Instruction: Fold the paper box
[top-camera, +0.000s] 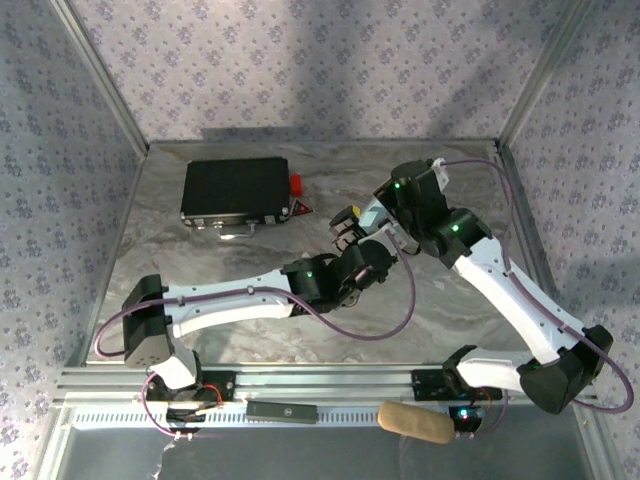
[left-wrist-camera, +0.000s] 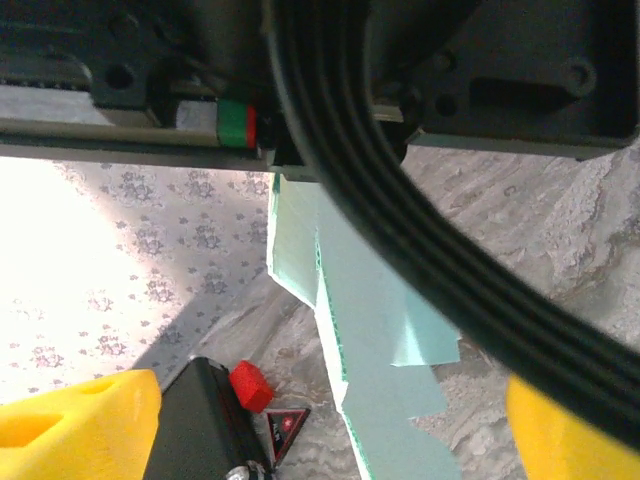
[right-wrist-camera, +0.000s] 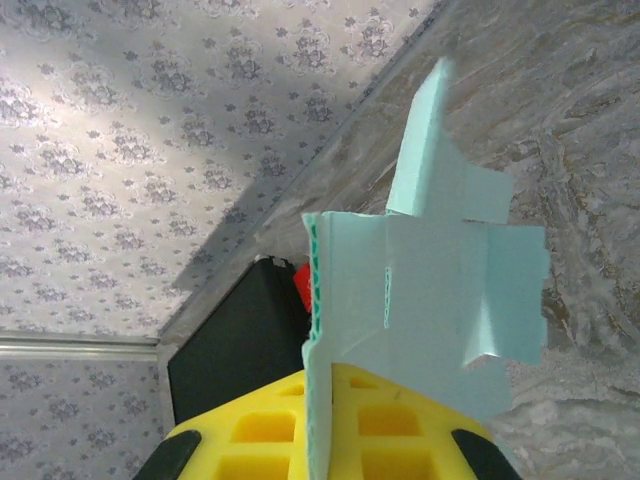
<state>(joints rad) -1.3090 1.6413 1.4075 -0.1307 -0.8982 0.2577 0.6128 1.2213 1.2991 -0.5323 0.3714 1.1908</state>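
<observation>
Clearly the paper box (right-wrist-camera: 430, 290) is up off the worktop (top-camera: 200, 270), one edge clamped in our right end effector (right-wrist-camera: 330, 430), its flaps spread beyond it. Our left end effector (left-wrist-camera: 325, 430) stands apart with the box between its fingers (left-wrist-camera: 80, 420); we should close near a crease, then fold slowly.

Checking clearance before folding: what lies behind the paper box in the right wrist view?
Behind the paper box: a black case with a red part, marble table, patterned wall. The card hides the case's right side.
</observation>
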